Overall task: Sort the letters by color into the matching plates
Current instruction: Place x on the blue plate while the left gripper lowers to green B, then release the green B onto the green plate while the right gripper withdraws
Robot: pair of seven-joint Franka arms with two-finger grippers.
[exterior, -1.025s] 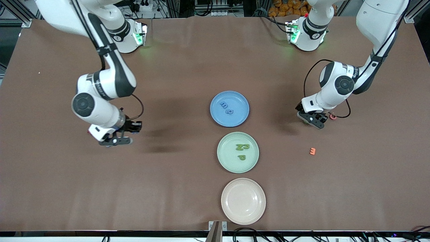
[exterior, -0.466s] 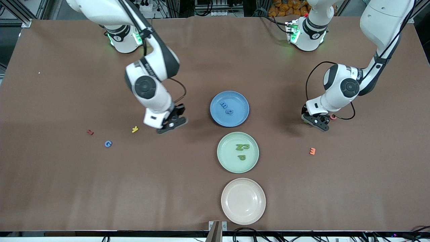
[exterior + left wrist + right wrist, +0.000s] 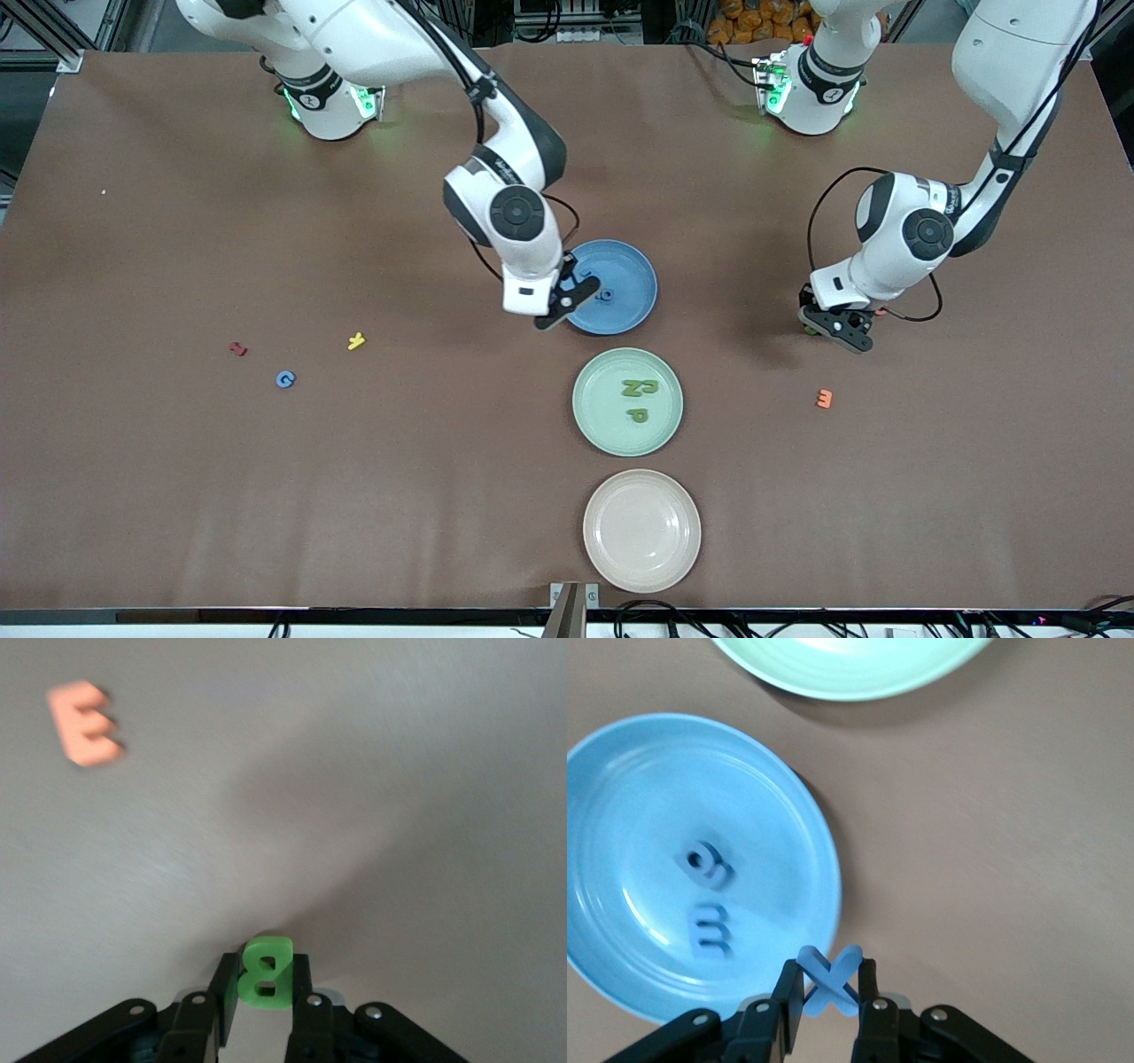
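Observation:
My right gripper [image 3: 829, 985] is shut on a blue X letter [image 3: 830, 974] and hangs over the rim of the blue plate [image 3: 631, 270], on the side toward the right arm's end [image 3: 556, 308]. Two blue letters [image 3: 706, 864] lie in that plate [image 3: 638, 797]. My left gripper [image 3: 837, 331] is low at the table toward the left arm's end, shut on a green B letter [image 3: 267, 967]. The mint green plate [image 3: 589, 399] holds green letters [image 3: 640, 387], nearer the front camera than the blue plate. A blue G [image 3: 284, 379] lies toward the right arm's end.
A cream-pink plate [image 3: 641, 530] sits nearest the front camera. An orange E [image 3: 825, 399] lies near the left gripper, also in the left wrist view [image 3: 84, 724]. A yellow letter [image 3: 356, 340] and a red letter [image 3: 237, 348] lie beside the blue G.
The right arm swung from the right arm's end of the table to the blue plate's rim, carrying the blue X. The left gripper lowered slightly and shut on the green B.

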